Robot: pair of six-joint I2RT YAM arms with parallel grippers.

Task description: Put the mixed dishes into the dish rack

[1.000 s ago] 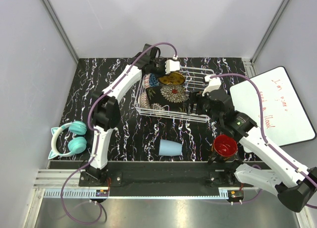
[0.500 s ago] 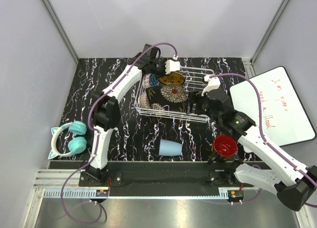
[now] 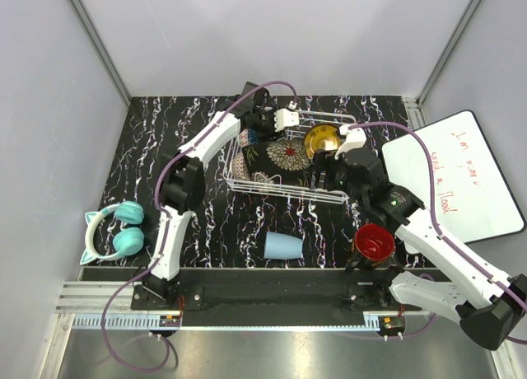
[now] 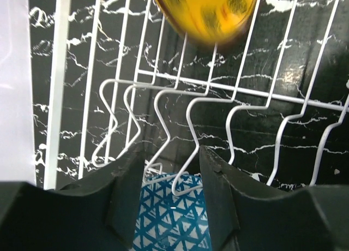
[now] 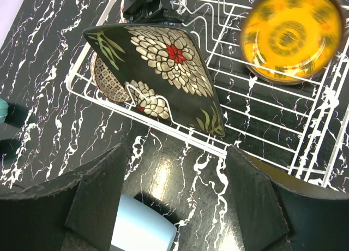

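At the far right of the white wire dish rack (image 3: 333, 161), the yellow ornate round plate (image 3: 323, 138) lies loose and blurred, apparently in motion. The left gripper (image 4: 172, 150) hangs low among the tines with its fingers parted and nothing between them, just above the blue patterned bowl (image 4: 174, 229). The right gripper (image 5: 175, 150) hovers at the rack's near rail, spread wide and empty, close to the leaning black square floral plate (image 5: 163, 71). The light-blue cup (image 3: 283, 245) and the red-inside dark floral mug (image 3: 375, 241) wait on the table (image 3: 206, 231), outside the rack.

Risk: the freed plate may slide on and come to rest flat or against the rack wall instead of standing between tines. The left fingers, sitting so deep, may catch a wire or bump the bowl when lifting. The right gripper could nudge the leaning black plate.

Change: a second ago the yellow plate sat further left, beside the left gripper, whose fingers were nearly closed; now they are apart and the plate is right of centre. The right arm has barely moved.
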